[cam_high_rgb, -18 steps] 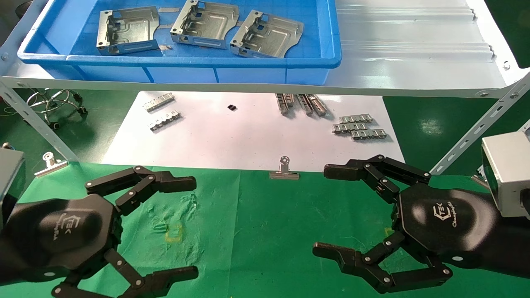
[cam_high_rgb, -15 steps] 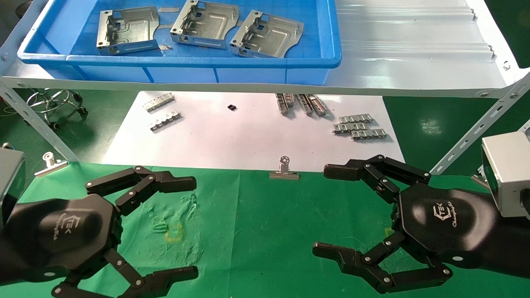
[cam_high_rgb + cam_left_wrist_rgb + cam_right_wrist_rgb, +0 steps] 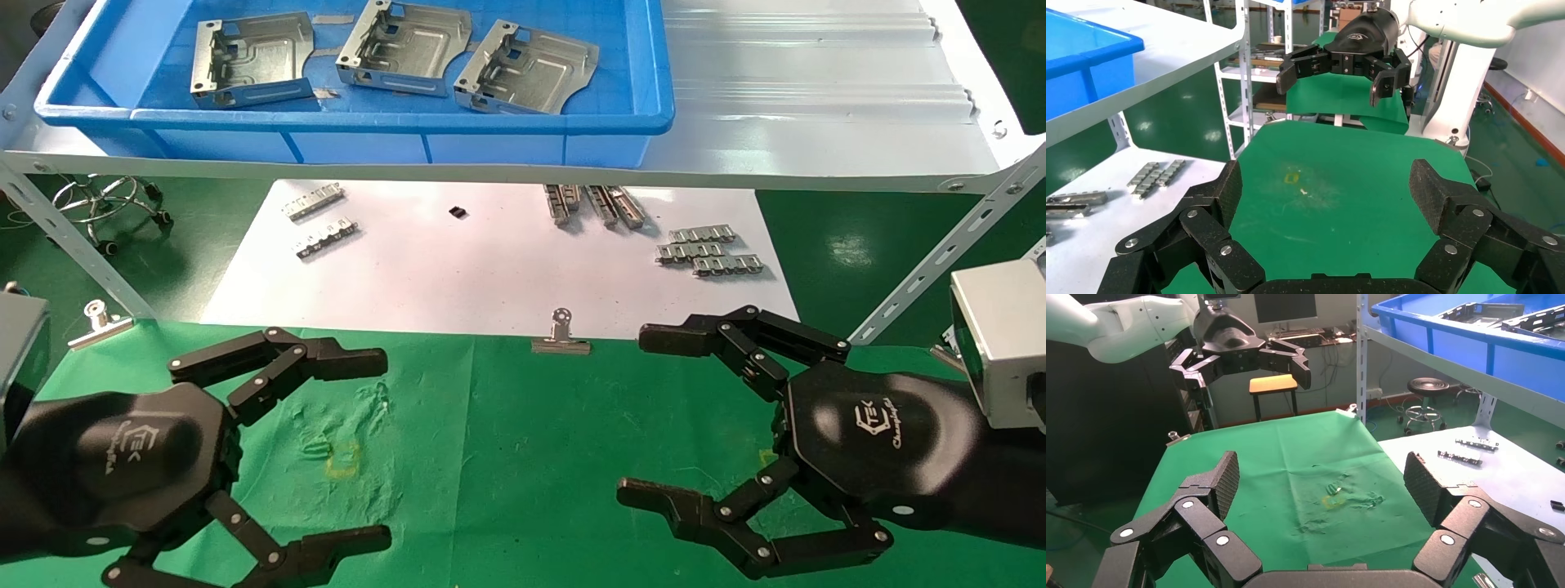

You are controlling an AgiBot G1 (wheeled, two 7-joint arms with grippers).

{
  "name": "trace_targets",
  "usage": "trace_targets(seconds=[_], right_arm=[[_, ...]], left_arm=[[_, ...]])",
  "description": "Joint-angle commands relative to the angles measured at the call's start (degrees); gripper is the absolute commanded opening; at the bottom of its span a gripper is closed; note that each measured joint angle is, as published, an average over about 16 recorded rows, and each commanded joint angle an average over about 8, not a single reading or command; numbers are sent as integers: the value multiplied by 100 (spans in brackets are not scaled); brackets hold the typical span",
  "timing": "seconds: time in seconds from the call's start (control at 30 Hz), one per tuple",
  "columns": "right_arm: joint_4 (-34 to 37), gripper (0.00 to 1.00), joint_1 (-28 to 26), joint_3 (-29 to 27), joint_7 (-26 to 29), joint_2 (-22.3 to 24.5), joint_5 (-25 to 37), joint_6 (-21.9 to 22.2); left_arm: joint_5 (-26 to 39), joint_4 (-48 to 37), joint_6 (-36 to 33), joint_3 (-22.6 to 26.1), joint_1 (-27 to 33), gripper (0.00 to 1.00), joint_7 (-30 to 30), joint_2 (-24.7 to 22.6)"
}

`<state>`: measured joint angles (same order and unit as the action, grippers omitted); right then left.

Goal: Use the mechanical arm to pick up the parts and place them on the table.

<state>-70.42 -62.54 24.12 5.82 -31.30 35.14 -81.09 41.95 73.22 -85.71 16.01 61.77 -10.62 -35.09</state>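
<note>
Three silver sheet-metal parts lie in a blue bin [image 3: 645, 90] on the shelf at the back: one at the left [image 3: 249, 59], one in the middle [image 3: 404, 46], one at the right [image 3: 527, 67]. My left gripper [image 3: 372, 449] is open and empty above the green table [image 3: 507, 457] at the near left. My right gripper [image 3: 645, 416] is open and empty above the table at the near right. In the left wrist view the open left gripper [image 3: 1324, 184] faces the cloth and its yellow mark [image 3: 1292, 177]. The right wrist view shows the open right gripper [image 3: 1321, 478] the same way.
A silvery ribbed shelf [image 3: 817, 106] spans the back on slanted struts [image 3: 940, 253]. Below it a white paper sheet [image 3: 490, 269] holds small ridged metal strips [image 3: 707, 253] [image 3: 319, 220]. Binder clips [image 3: 561, 336] [image 3: 98, 322] sit on the cloth's far edge. A yellow mark [image 3: 341, 461] is on wrinkled cloth.
</note>
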Motion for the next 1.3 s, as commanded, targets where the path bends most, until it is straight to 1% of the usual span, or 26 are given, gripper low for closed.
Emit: trace_targets(seconds=[0.03, 0.17, 0.2, 0.43, 0.57, 0.7, 0.83, 0.97, 1.3], right_arm=[[0, 58, 0, 0, 0, 0, 0, 0], [0, 8, 0, 0, 0, 0, 0, 0], [0, 1, 0, 0, 0, 0, 0, 0], [0, 0, 0, 0, 0, 0, 0, 0], [0, 0, 0, 0, 0, 0, 0, 0], [0, 0, 0, 0, 0, 0, 0, 0], [0, 0, 0, 0, 0, 0, 0, 0], [0, 0, 0, 0, 0, 0, 0, 0], [0, 0, 0, 0, 0, 0, 0, 0]], left_arm=[[0, 0, 0, 0, 0, 100, 0, 0], [-1, 4, 0, 0, -3, 100, -2, 1], [-1, 4, 0, 0, -3, 100, -2, 1], [-19, -59, 116, -38, 6, 100, -11, -9], [-41, -121, 320, -98, 66, 100, -29, -53], [-27, -208, 561, -140, 248, 100, -46, -177], [83, -444, 869, -117, 568, 100, -94, -406], [332, -820, 1243, -17, 965, 100, -181, -669], [1239, -2018, 2087, 331, 2073, 100, -158, -1244]])
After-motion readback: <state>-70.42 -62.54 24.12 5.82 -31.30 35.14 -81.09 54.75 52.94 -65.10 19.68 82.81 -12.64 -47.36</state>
